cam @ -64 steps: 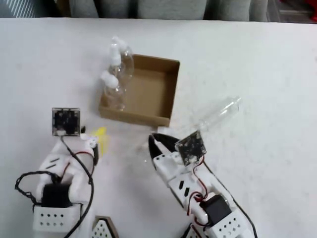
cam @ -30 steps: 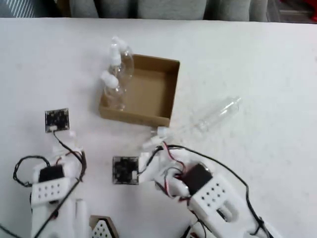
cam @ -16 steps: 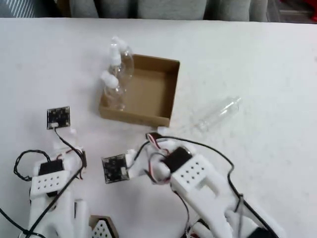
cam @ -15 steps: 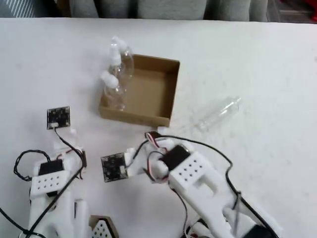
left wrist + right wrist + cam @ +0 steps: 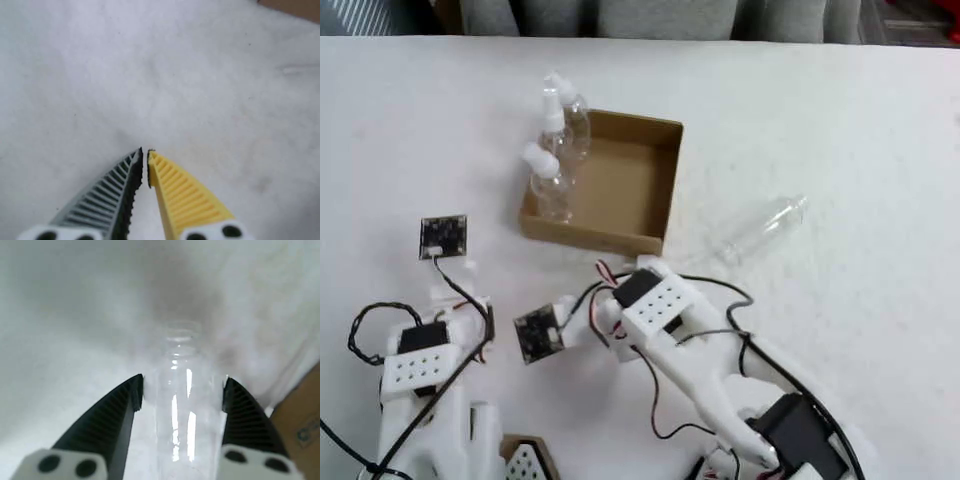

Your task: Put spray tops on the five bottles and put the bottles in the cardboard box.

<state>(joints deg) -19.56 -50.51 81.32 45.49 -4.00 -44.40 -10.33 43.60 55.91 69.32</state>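
A clear bottle (image 5: 752, 233) with no spray top lies on its side on the table, right of the cardboard box (image 5: 655, 185). In the right wrist view my right gripper (image 5: 182, 382) is open, its black fingers (image 5: 117, 410) on either side of another clear bottle (image 5: 187, 390) in front of the box, whose bare neck points away. Three bottles with white spray tops (image 5: 560, 115) (image 5: 545, 180) stand in the box along its left wall. My right arm (image 5: 660, 305) covers its own gripper from above. My left gripper (image 5: 145, 155) is shut on nothing above bare table, near the box's front left corner (image 5: 295, 5).
The left arm (image 5: 420, 370) sits at the front left, its wrist board (image 5: 443, 237) just left of the box. The right side of the box floor (image 5: 630, 185) is free. Open white table lies to the right and behind the box.
My right arm has rolled its wrist over and pushed forward in front of the box. The left arm has drawn back slightly. The bottle and box have not moved.
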